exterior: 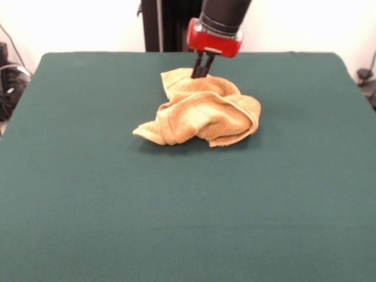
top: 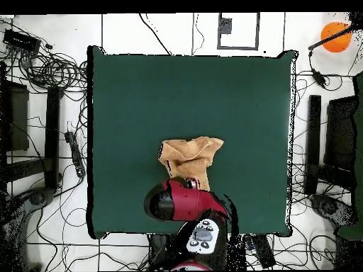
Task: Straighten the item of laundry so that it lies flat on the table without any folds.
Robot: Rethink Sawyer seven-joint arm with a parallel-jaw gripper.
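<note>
1 towel (exterior: 202, 111) on the table (exterior: 176, 205), crumpled into a lump with several folds, not flat. In the front view it sat nearer the far edge than the near edge, roughly centered between the side edges, well apart from all 4 corners. 1 loose corner stuck out toward the near-left in that view; a rolled fold ran along its right side.

Gripper (exterior: 201, 69) came straight down at the towel's far edge, dark fingers close together, tips touching or just inside the cloth. Looked pinched on the fabric, but the contact point was hidden by folds, so I couldn't tell if it actually held anything.

Overhead view: towel (top: 190, 156) lay just past the red arm head (top: 177, 202), toward the robot-side edge of the table (top: 142, 92). Gripper itself was hidden under the arm there.
</note>
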